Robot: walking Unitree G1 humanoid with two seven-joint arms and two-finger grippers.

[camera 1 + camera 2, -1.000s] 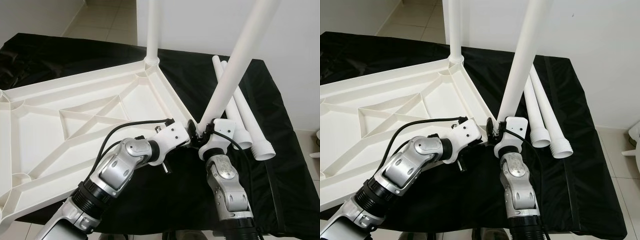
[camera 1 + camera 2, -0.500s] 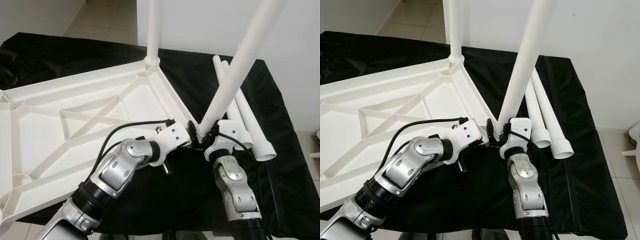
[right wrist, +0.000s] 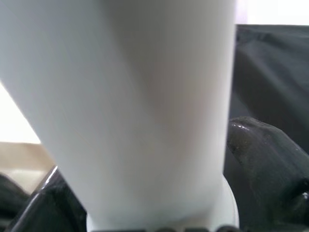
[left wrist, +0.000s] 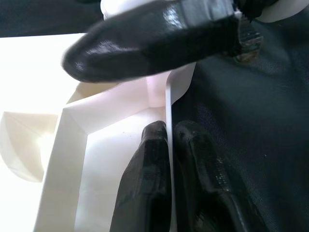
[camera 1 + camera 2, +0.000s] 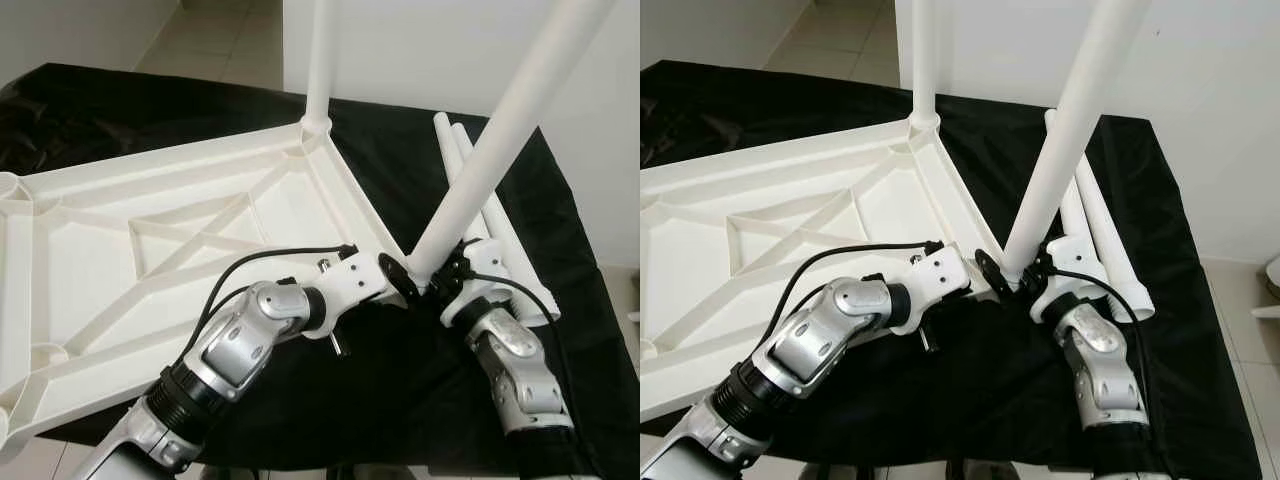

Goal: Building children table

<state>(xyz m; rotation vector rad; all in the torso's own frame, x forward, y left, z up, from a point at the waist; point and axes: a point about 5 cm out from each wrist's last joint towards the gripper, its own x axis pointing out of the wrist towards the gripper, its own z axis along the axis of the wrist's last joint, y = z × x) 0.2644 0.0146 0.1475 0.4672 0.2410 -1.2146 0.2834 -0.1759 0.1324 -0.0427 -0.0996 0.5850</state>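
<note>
A white plastic tabletop [image 5: 90, 260] lies upside down on a black cloth. One white leg [image 5: 319, 60] stands upright in its far corner socket. My right gripper [image 5: 438, 280] is shut on the foot of a second leg [image 5: 500, 130], which leans up to the right from the near right corner. In the right wrist view that leg [image 3: 145, 96] sits between the black fingers [image 3: 263, 154]. My left gripper [image 5: 398, 282] is shut on the tabletop's thin rim [image 4: 167, 101] right beside that corner, one finger [image 4: 149, 174] on each side of it.
Two spare white legs [image 5: 455, 145] lie side by side on the black cloth [image 5: 400, 400] to the right of the tabletop, their flared ends [image 5: 530, 295] close behind my right wrist. Tiled floor shows past the table's far left edge and a white wall at the back.
My right forearm has swung out to the right and the held leg leans further right, its foot still at the corner. The left gripper keeps its pinch on the rim. The camera shifted slightly.
</note>
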